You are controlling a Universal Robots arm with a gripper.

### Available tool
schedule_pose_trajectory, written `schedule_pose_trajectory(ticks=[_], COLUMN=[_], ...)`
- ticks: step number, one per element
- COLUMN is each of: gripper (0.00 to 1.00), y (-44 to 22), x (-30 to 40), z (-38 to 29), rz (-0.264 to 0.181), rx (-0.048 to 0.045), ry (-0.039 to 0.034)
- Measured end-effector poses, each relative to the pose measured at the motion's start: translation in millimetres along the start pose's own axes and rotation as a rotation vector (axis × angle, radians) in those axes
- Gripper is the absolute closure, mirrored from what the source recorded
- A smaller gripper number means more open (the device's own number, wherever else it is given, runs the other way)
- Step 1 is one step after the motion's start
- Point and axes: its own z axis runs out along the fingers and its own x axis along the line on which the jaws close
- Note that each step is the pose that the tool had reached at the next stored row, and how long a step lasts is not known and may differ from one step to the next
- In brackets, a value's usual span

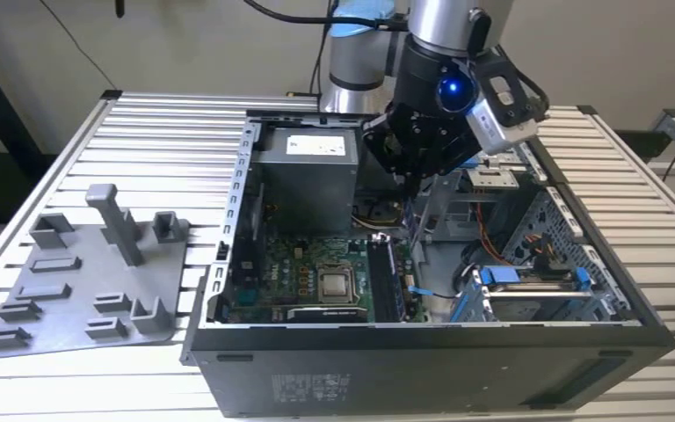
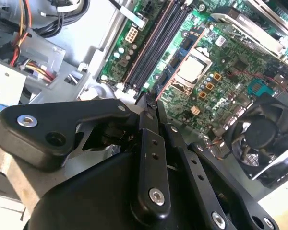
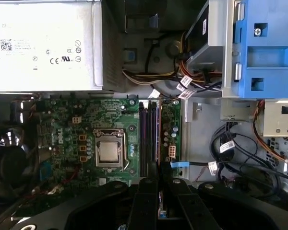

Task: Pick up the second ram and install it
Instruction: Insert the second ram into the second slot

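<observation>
Black claw's (image 1: 424,178) clamped tight on a thin blackish ram stick (image 1: 415,220), upright over the green motherboard (image 1: 302,264); grey power-supply box (image 1: 308,189) beside it has a white label.

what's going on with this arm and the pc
The robot arm's black gripper hangs over the open dark computer case, shut on a long thin blackish memory stick pointing down. The stick is above the black memory slots on the green motherboard, not yet seated.
</observation>
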Motion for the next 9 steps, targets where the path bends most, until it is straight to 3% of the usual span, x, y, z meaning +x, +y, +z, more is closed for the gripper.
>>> schedule_pose_trajectory(ticks=[9], gripper=[0.86], y=[-1.0], x=[4.5], z=[13.6], rz=[0.0], rx=[-0.0001], ry=[0.0002])
